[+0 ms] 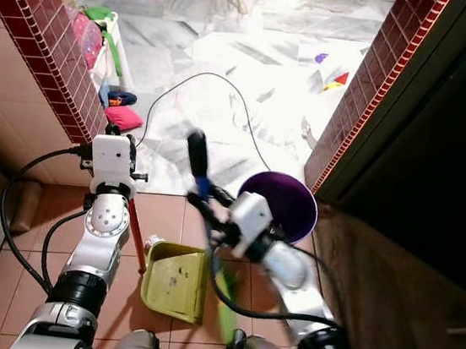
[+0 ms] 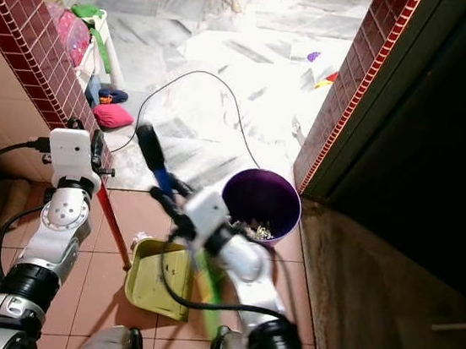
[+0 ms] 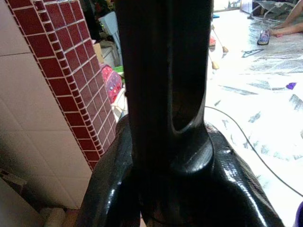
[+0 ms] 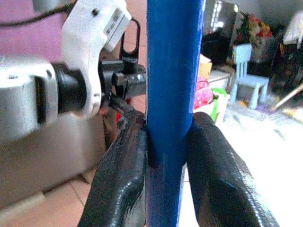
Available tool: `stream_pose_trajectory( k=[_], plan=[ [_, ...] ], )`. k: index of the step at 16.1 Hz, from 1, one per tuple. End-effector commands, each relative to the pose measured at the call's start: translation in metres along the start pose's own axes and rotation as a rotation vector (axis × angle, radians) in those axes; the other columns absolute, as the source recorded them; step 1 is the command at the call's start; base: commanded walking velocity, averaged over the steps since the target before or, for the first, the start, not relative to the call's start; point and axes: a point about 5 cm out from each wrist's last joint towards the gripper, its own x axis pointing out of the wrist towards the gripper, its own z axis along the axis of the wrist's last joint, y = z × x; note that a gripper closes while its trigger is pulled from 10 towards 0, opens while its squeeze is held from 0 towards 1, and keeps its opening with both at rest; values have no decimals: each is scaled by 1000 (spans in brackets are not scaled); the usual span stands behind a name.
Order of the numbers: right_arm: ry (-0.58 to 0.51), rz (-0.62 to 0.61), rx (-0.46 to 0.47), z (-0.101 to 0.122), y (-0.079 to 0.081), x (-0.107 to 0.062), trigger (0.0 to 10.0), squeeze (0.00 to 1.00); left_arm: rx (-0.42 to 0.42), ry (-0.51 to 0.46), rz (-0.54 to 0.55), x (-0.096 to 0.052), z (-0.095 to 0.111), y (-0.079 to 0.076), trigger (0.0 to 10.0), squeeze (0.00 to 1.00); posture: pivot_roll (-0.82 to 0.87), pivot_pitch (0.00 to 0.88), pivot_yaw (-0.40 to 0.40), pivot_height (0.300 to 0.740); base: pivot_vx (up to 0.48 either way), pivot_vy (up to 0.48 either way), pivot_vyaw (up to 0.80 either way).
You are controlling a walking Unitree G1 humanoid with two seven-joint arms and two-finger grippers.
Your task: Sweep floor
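Right gripper clenched on blue broom handle, left gripper gripping dustpan's dark stick, yellow-green dustpan on tiles just beside purple bin; best keep strokes short, low, toward the pan mouth.

No text, label, brand, number or sign can be read in any of the views.
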Motion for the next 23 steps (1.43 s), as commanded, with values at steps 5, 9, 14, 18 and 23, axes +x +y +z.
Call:
stream_pose_trajectory(
  k=[5, 9, 14, 18, 23],
  plan=[
    [-178, -134, 211, 38, -10, 34, 10000, 0, 71, 74, -24, -2, -14, -3, 10000, 0, -84, 152, 40, 740, 0, 0, 0],
    [-251, -198, 84, 77, -48, 24, 10000, 0, 57, 80, -38, -1, -15, -12, 10000, 0, -122, 127, 40, 740, 0, 0, 0],
    [-77, -192, -116, 65, -79, -11, 10000, 0, 49, 87, -53, 5, -13, -21, 10000, 0, -150, 89, 35, 740, 0, 0, 0],
    [63, -200, -156, 54, -90, -31, 10000, 0, 52, 88, -66, 7, -13, -23, 10000, 0, -169, 73, 34, 740, 0, 0, 0],
    [101, -153, -184, 45, -78, -42, 10000, 0, 37, 90, -88, 5, -15, -31, 10000, 0, -164, 71, 29, 740, 0, 0, 0]
  ],
)
